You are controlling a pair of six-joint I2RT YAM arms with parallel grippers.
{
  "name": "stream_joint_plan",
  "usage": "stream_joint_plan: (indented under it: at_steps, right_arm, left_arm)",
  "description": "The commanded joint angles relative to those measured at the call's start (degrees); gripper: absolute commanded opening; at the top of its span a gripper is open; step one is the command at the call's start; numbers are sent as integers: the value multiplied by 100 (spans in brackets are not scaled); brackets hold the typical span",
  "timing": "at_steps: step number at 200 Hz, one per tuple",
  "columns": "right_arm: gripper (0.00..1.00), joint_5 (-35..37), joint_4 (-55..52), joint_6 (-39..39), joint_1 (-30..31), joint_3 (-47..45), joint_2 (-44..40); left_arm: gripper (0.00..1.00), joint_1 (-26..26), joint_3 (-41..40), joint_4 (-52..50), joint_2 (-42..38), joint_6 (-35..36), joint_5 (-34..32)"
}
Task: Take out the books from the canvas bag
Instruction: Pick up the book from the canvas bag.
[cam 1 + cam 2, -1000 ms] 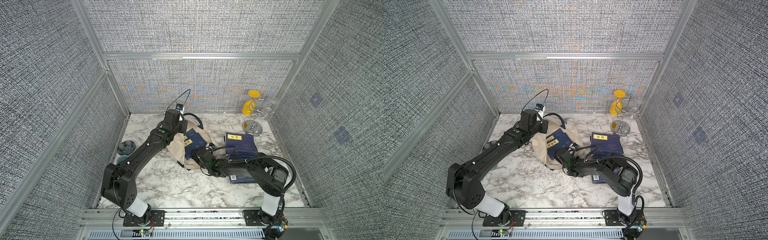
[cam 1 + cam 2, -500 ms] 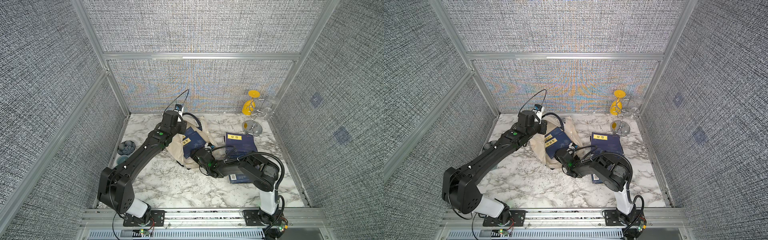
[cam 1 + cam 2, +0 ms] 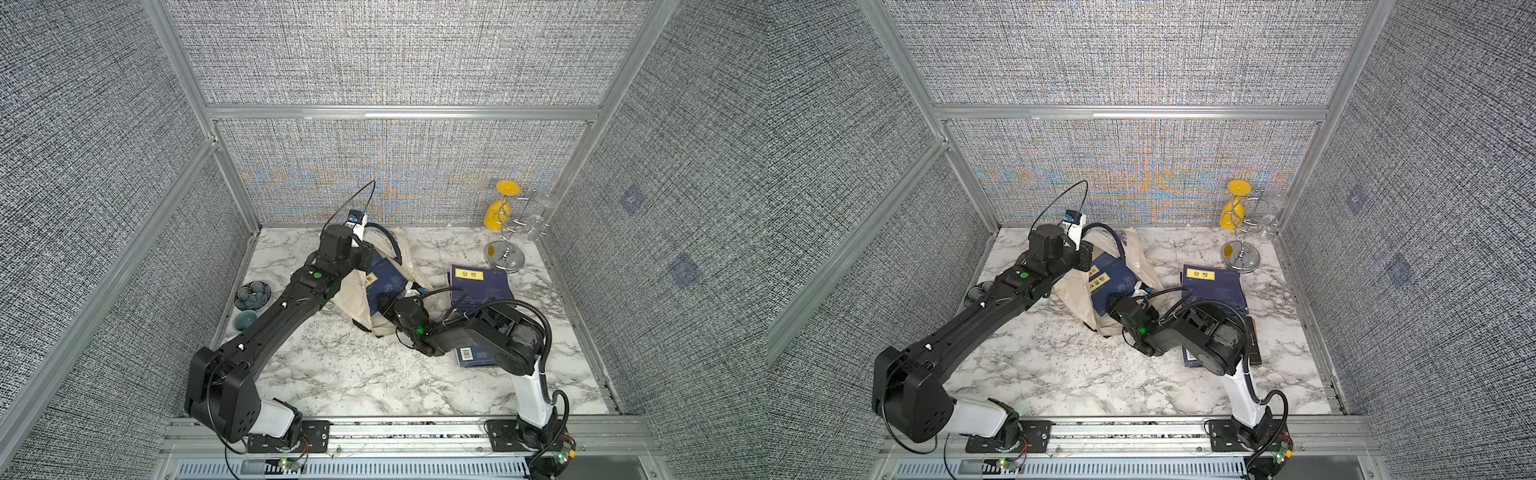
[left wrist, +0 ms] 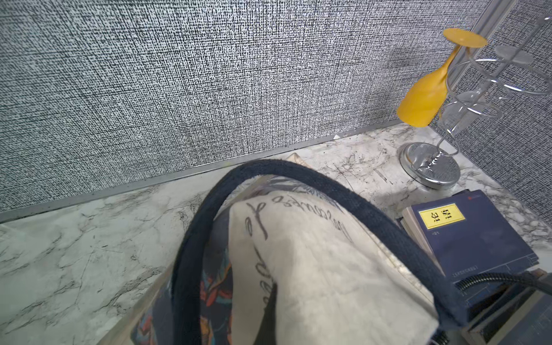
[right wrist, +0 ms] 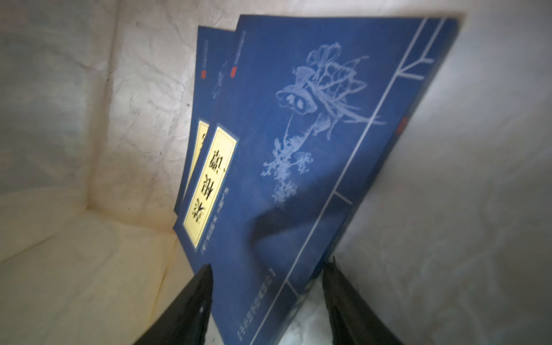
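The cream canvas bag [image 3: 353,301] [image 3: 1073,295] lies on the marble, its mouth facing right. My left gripper [image 3: 362,258] [image 3: 1086,255] is shut on its upper edge, and fabric [image 4: 313,254] drapes over the jaws. Two navy books [image 3: 386,280] [image 3: 1113,280] with yellow labels lie inside. My right gripper [image 5: 270,264] [image 3: 384,300] is inside the mouth, open. Its fingers straddle the near corner of the top book [image 5: 298,149], and a second book [image 5: 209,74] sits behind. Another book [image 3: 482,282] [image 4: 472,236] lies on the table to the right.
A further book [image 3: 473,357] lies under my right arm. A chrome glass rack [image 3: 505,253] with a yellow glass [image 3: 498,212] stands at the back right. Two dark bowls [image 3: 252,293] sit by the left wall. The bag's navy handle [image 4: 298,173] loops up.
My right arm has folded in toward the bag, and its jaws have narrowed around the top book's corner. The left gripper keeps hold of the bag's edge, shifted slightly up.
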Motion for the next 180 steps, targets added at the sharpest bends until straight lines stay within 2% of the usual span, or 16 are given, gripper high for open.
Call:
stream_joint_plan:
  at_steps: [1,81,180]
  right_arm:
    - [61,-79,322,-78,-14,-14,57]
    - [60,-173,1422,-564,-24,-98,332]
    - [40,-330,1742,-865,-50,-53,245]
  left_arm:
    - [0,-24,-15,686,-130,124,196]
    - [0,-69,-307,1117,-505,239,367]
    - [0,-148,-263,997,-340,301,363]
